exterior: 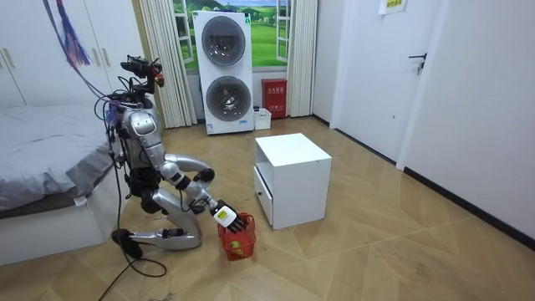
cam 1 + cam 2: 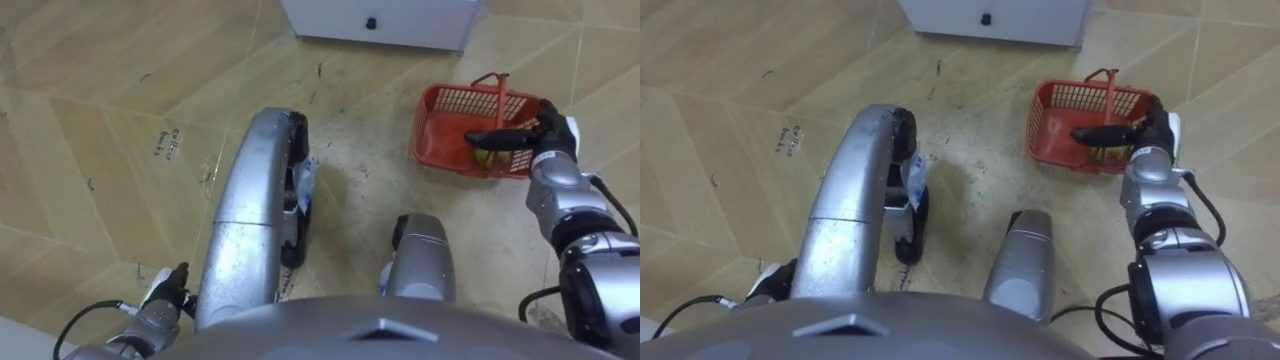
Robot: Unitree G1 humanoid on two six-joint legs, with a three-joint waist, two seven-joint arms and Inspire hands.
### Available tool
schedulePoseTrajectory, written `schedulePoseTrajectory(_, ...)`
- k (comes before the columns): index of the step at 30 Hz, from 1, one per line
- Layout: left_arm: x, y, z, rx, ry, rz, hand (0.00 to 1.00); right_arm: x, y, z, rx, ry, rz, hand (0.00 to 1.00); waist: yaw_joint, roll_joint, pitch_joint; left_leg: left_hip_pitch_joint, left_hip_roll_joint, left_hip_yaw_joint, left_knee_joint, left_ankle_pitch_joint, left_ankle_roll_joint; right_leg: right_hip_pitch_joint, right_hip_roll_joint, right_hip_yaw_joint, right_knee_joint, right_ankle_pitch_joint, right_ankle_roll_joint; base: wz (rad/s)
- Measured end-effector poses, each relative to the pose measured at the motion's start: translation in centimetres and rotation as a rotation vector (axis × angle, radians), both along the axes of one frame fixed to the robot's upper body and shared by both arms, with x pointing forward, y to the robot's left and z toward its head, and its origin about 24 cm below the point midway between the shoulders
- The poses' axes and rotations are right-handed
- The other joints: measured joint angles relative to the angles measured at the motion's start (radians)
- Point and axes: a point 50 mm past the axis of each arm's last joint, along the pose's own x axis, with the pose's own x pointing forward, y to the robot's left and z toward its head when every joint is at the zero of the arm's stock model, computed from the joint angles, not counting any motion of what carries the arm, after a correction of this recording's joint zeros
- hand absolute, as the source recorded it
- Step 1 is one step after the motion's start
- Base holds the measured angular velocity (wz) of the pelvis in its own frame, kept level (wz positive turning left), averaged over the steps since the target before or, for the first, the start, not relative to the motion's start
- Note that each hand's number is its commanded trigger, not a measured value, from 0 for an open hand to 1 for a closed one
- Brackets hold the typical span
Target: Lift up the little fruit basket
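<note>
- The fruit basket sits on the wooden floor, ahead and to the robot's right, just in front of the white cabinet. Something yellow-green, probably fruit, lies inside it.
- In the room view the robot is down low on the floor beside the bed, with its right arm stretched down to the basket.
- The right hand is at the basket's right end. Its dark fingers reach out fairly straight leftward over the open top, along the basket's long axis.
- The handle stands upright over the middle, close to those fingers. They appear to pass at or under it without curling round it, though contact is hard to judge from this angle.
- The left hand hangs low at the robot's left side, well apart from the basket; I cannot tell how its fingers are set.
- The right hand is clearly the nearer one. The grasp likely depends on closing its fingers around the handle before lifting.
</note>
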Motion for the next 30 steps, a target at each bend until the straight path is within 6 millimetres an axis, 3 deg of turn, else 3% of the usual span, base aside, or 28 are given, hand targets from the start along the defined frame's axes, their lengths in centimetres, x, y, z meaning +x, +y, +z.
schedulePoseTrajectory(4, 0.2, 0.4, 0.1, -0.016, 0.006, -0.011, 0.00, 0.0, -0.2, 0.0, 0.016, 0.012, 0.010, 0.00, 0.013, -0.001, 0.0003, -0.001, 0.002, 0.004, -0.001, 0.001, 0.002, -0.001, -0.003, 0.001, 0.000, 0.000, 0.000, 0.01)
schedulePoseTrajectory(8, 0.5, 1.1, 0.4, -0.016, 0.012, -0.017, 0.00, -0.9, -1.6, -0.3, 0.074, 0.042, -0.051, 0.00, 0.051, 0.001, -0.0003, -0.001, 0.004, 0.007, -0.002, 0.001, 0.002, -0.009, -0.005, 0.001, 0.000, 0.000, 0.000, 0.00)
schedulePoseTrajectory(9, 0.3, 1.1, 0.3, -0.019, 0.018, -0.017, 0.00, -1.1, -1.8, -0.4, 0.082, 0.045, -0.060, 0.16, 0.054, 0.003, 0.0007, -0.001, 0.004, 0.008, -0.004, 0.001, 0.002, -0.006, -0.006, -0.001, 0.000, 0.000, 0.000, 0.00)
schedulePoseTrajectory(10, 0.2, 1.1, 0.3, -0.020, 0.023, -0.017, 0.00, -1.1, -1.9, -0.3, 0.085, 0.044, -0.063, 0.46, 0.054, 0.005, 0.0011, -0.001, 0.003, 0.008, -0.004, 0.001, 0.002, -0.006, -0.006, -0.002, 0.000, 0.000, 0.000, 0.00)
schedulePoseTrajectory(11, -0.1, 1.0, 0.3, -0.024, 0.032, -0.020, 0.00, -1.1, -2.0, -0.3, 0.091, 0.041, -0.068, 0.67, 0.054, 0.007, 0.0013, -0.001, 0.003, 0.010, -0.005, 0.001, 0.001, -0.007, -0.007, -0.004, 0.000, 0.000, 0.000, 0.00)
schedulePoseTrajectory(12, -0.3, 0.9, 0.2, -0.028, 0.036, -0.022, 0.00, -1.1, -2.0, -0.3, 0.094, 0.041, -0.070, 1.00, 0.054, 0.008, 0.0010, -0.001, 0.003, 0.011, -0.007, 0.002, 0.001, -0.007, -0.009, -0.004, 0.000, 0.000, 0.000, 0.03)
schedulePoseTrajectory(22, -0.4, 0.5, 0.1, -0.055, 0.065, -0.071, 0.00, -2.6, -2.4, -1.3, 0.110, 0.119, -0.086, 1.00, 0.058, 0.016, 0.0018, -0.014, 0.003, 0.016, -0.010, 0.009, 0.003, -0.015, -0.011, -0.013, 0.001, 0.000, 0.000, 0.02)
schedulePoseTrajectory(24, -0.3, 0.5, 0.1, -0.064, 0.062, -0.057, 0.00, -2.8, -2.5, -1.5, 0.119, 0.131, -0.087, 1.00, 0.074, 0.017, 0.0018, -0.018, 0.015, 0.018, -0.008, 0.010, 0.005, -0.020, -0.010, -0.012, 0.001, 0.000, 0.000, 0.02)
schedulePoseTrajectory(30, -0.2, 0.4, 0.1, -0.072, 0.061, -0.047, 0.00, -3.0, -2.8, -1.4, 0.126, 0.133, -0.097, 1.00, 0.099, 0.025, -0.0001, -0.028, 0.014, 0.022, -0.008, 0.015, 0.012, -0.025, -0.015, -0.015, 0.001, 0.000, 0.000, 0.03)
